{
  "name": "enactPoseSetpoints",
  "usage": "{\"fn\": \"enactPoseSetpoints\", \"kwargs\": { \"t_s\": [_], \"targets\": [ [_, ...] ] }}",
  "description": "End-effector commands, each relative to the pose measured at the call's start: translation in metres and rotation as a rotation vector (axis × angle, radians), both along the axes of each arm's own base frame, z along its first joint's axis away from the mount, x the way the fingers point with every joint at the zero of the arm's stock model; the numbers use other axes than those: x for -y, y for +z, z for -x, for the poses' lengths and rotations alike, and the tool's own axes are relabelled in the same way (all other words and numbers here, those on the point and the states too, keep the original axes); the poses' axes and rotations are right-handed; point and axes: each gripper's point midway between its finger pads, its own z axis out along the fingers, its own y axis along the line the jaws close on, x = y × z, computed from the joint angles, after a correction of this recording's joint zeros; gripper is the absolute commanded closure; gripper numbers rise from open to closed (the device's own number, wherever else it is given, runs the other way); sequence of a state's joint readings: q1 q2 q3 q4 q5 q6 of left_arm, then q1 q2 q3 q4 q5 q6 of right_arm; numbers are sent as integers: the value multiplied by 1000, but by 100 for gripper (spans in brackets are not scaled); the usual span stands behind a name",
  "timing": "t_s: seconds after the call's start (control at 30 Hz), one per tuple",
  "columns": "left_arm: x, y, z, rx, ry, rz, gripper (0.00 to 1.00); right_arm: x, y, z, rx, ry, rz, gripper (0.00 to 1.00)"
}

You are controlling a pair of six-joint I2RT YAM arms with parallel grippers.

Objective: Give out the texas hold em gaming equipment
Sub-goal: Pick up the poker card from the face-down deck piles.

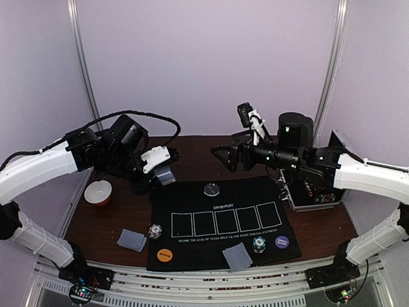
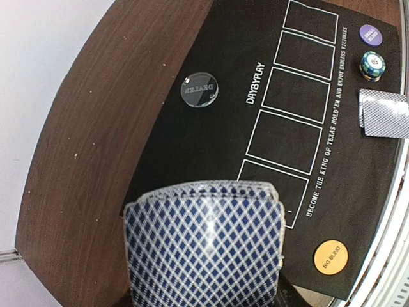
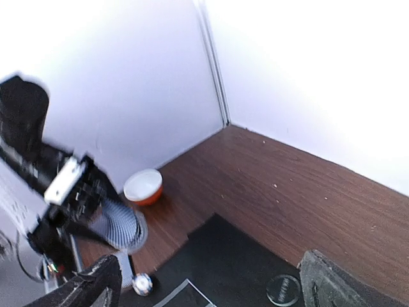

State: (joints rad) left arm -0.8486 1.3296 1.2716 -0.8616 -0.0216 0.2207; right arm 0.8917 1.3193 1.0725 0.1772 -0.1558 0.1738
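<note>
Your left end effector (image 1: 158, 165) holds card deck (image 2: 204, 246) by mat's (image 1: 192, 198) far-left corner | right end effector (image 3: 214, 284) wide, empty | risk: cards slipping, scattering.

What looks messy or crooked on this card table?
Nothing is spilled or broken. Two small card piles lie crooked: the pile on the wood, off the black mat, and the pile at the mat's near edge. The left end effector holds the deck.
</note>
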Motion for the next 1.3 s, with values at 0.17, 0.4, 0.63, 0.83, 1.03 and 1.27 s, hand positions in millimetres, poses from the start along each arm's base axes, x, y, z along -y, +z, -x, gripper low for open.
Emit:
{"fn": "enactPoseSetpoints", "kwargs": {
  "t_s": [0.17,0.4,0.63,0.83,1.03,1.27],
  "targets": [
    [10,32,5,54,-72,98,53,-63,9,-7,-426,231,-278,2],
    [10,32,4,60,-74,94,54,-100,-23,2,-534,355,-203,8],
    [10,32,3,63,-73,89,54,-130,-52,19,-577,470,-128,8],
    [12,32,2,63,-76,88,54,-147,-64,14,-569,464,-88,7],
    [14,35,1,69,-83,97,54,-152,-80,5,-564,417,-28,20],
    [12,34,2,76,-84,97,54,-141,-79,2,-537,367,24,43]
  ]
}}
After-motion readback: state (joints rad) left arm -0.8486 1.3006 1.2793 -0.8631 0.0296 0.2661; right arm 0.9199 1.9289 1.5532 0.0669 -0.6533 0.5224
